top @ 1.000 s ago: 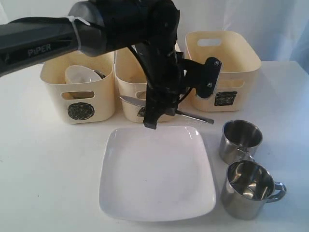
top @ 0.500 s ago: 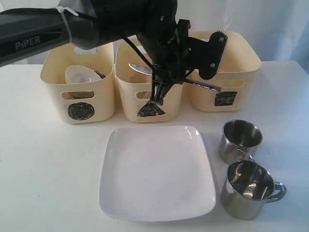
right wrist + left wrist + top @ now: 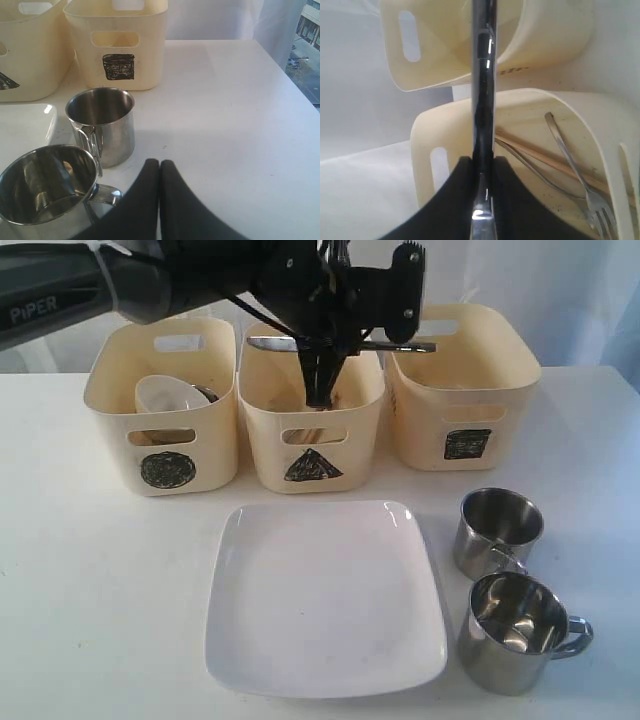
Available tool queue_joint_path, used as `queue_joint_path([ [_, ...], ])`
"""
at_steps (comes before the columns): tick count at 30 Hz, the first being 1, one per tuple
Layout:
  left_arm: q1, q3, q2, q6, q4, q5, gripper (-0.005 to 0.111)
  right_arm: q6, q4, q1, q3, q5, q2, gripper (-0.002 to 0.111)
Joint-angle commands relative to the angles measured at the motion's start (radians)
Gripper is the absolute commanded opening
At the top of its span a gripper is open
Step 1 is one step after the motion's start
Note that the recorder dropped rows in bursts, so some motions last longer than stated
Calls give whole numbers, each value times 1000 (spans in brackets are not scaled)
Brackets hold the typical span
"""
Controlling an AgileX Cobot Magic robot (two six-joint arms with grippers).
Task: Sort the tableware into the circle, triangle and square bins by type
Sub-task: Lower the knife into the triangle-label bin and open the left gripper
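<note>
My left gripper (image 3: 318,392) hangs over the triangle bin (image 3: 312,430), shut on a steel knife (image 3: 400,345) that lies level across the bin's top. In the left wrist view the knife (image 3: 482,100) runs between the black fingers (image 3: 455,190). Inside that bin lie a fork (image 3: 580,180) and wooden chopsticks (image 3: 545,159). A white bowl (image 3: 165,395) sits in the circle bin (image 3: 160,445). The white square plate (image 3: 325,595) and two steel mugs (image 3: 498,530) (image 3: 515,630) stand on the table. My right gripper (image 3: 159,162) is shut and empty beside the mugs (image 3: 102,122).
The square bin (image 3: 465,410) stands at the back right, next to the triangle bin. A steel rim (image 3: 205,393) shows behind the white bowl. The left arm's dark body (image 3: 150,285) spans the back left above the bins.
The left gripper has risen with the knife from just above the plate's far edge, moving back until it is over the triangle bin. The knife has turned level.
</note>
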Motion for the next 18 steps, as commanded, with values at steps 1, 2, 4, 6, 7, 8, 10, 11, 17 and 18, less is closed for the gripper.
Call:
queue_joint_path([
  [1,12,-6,26,-33,-1,-56,1,-4,0,1,5,-14,-6,0],
  [2,14,-6,31,-34,-1,-61,1,-4,0,1,5,-14,-6,0],
  [4,20,-6,47,-45,-1,-83,1,-4,0,1,5,-14,-6,0],
  [6,32,-6,53,-70,-1,-110,1,-4,0,1,5,-14,-6,0],
  [7,35,-6,56,-82,1,-112,1,-4,0,1,5,-14,-6,0],
  [8,39,-6,58,-89,3,-116,1,-4,0,1,5,-14,-6,0],
  [10,42,-6,62,-91,3,-118,1,-4,0,1,5,-14,-6,0],
  [11,47,-6,65,-93,3,-120,1,-4,0,1,5,-14,-6,0],
  [17,54,-6,70,-142,-9,-129,1,-4,0,1,5,-14,-6,0],
  [18,54,-6,70,-150,-9,-134,1,-4,0,1,5,-14,-6,0],
])
